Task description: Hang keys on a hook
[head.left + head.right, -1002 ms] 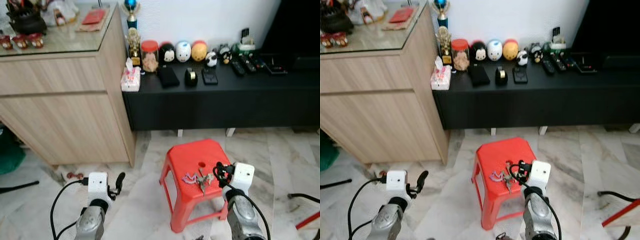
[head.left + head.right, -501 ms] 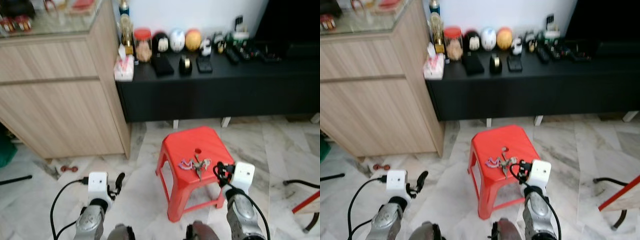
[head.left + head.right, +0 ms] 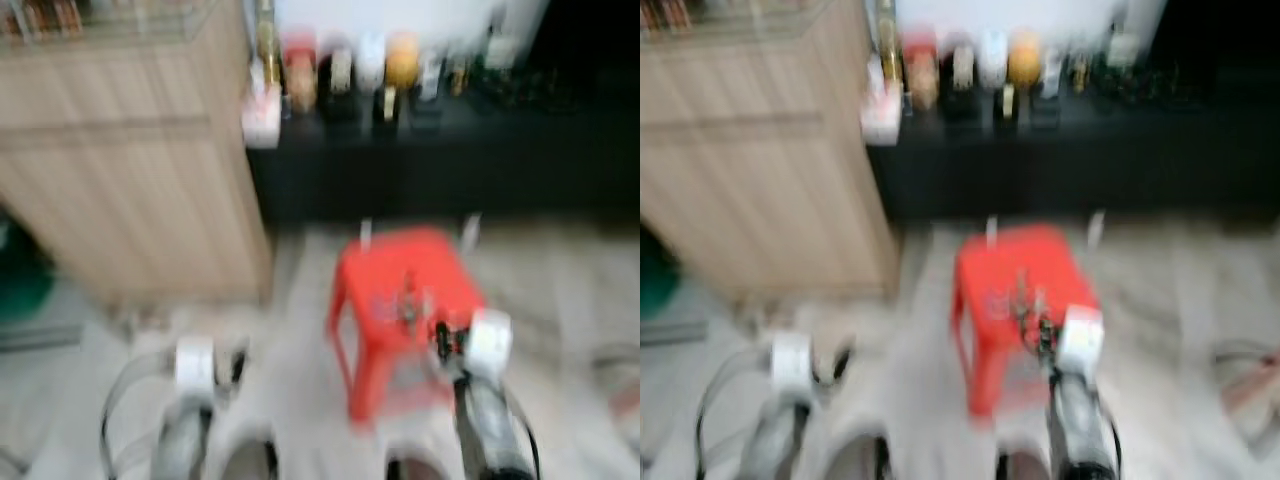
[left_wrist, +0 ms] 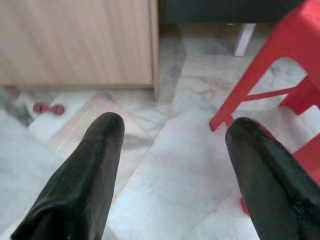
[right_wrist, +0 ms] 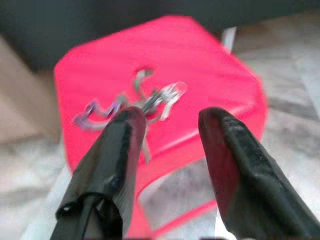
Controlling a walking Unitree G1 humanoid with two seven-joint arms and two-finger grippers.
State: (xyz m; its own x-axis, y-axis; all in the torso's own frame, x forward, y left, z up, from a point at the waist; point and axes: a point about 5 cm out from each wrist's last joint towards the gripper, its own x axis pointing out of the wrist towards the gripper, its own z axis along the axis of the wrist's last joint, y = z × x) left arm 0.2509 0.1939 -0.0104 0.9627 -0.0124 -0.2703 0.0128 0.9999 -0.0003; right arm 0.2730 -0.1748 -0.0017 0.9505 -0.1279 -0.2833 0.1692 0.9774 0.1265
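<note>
Keys (image 5: 145,102) lying loose on top of the red stool (image 5: 210,65), none yet lifted. Right end effector (image 5: 167,120) released, fingers spread, poised just short of the bunch, one finger already in front of part of it. Left end effector (image 4: 170,145) likewise released, hovering low over the marble floor (image 4: 165,165) beside a stool leg, idle.

Head views badly blurred, so likely still in motion: risk of closing off-centre and pinching a single ring, letting the rest swing or slip. Risk too of nudging the bunch across the smooth seat, off the edge or into the seat's hole. No hook visible; cannot tell where it stands.

Jar (image 3: 298,72) on the dark desk (image 3: 450,150) by the wooden cabinet (image 3: 130,160); contents too blurred to tell.
</note>
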